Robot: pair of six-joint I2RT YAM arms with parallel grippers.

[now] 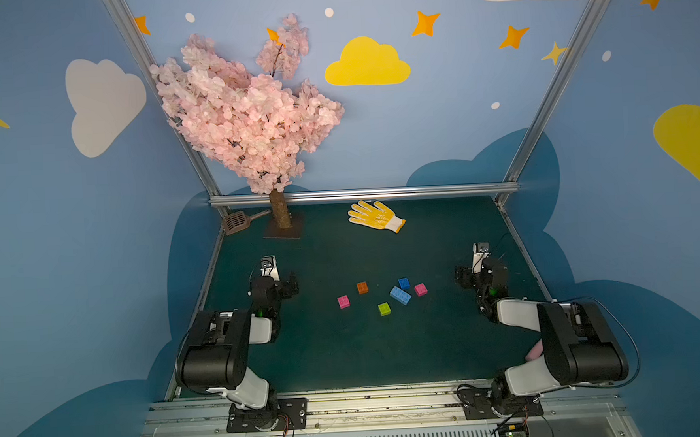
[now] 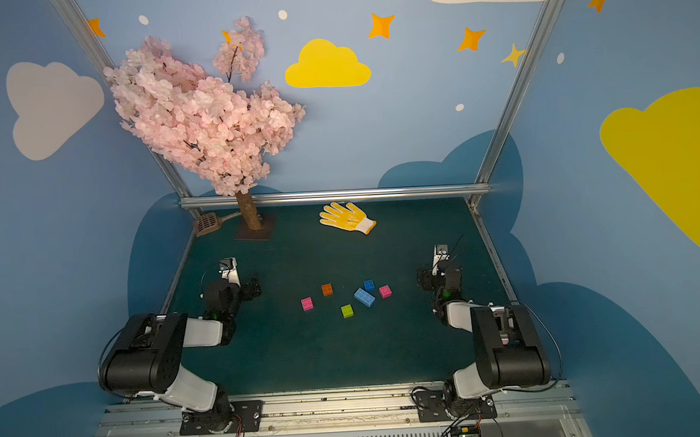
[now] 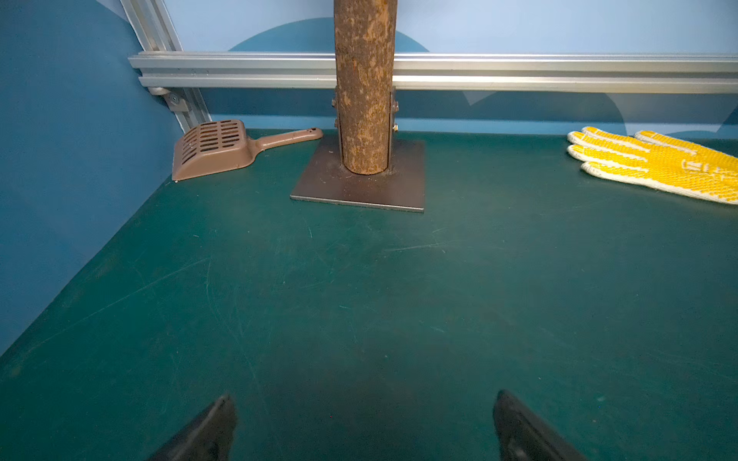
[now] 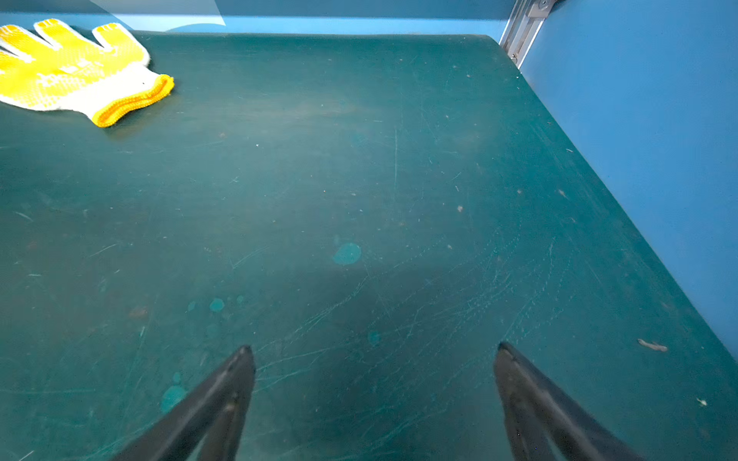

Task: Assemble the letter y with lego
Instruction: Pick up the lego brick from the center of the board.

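Six loose lego bricks lie apart on the green mat in both top views: a pink brick (image 1: 343,301), an orange one (image 1: 362,287), a lime green one (image 1: 384,308), a longer light-blue one (image 1: 400,295), a blue one (image 1: 404,283) and a second pink one (image 1: 420,289). None are joined, and no letter y is in view. My left gripper (image 1: 291,286) (image 3: 363,399) stands open and empty, left of the bricks. Right of them, my right gripper (image 1: 460,277) (image 4: 373,349) is also open over bare mat. Neither wrist view shows a brick.
A yellow glove (image 1: 375,216) lies at the back centre. A pink blossom tree with its trunk (image 1: 280,215) on a metal base plate (image 3: 359,191) stands back left, beside a brown slotted scoop (image 1: 237,222). An aluminium rail (image 1: 363,194) and blue walls bound the mat.
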